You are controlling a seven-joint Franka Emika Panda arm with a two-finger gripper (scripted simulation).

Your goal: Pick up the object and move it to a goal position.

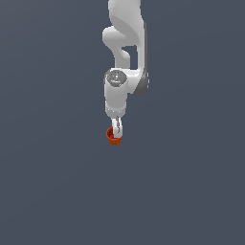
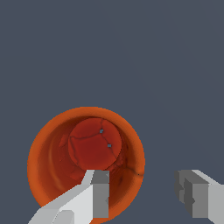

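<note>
The object, a small orange-red cup (image 1: 113, 137) with a hollow centre, stands upright on the grey floor, right under the white arm. In the wrist view the cup (image 2: 87, 148) takes up the lower left of the frame and I look down into it. My gripper (image 1: 116, 130) is lowered onto it and open. In the wrist view the gripper (image 2: 142, 194) straddles one side of the cup's wall: one finger (image 2: 99, 192) is inside the hollow, the other finger (image 2: 194, 197) is outside, well apart from the rim. No goal marker is in view.
A flat, plain dark grey floor (image 1: 191, 191) lies all around the cup. The arm's white links (image 1: 125, 38) rise above the gripper.
</note>
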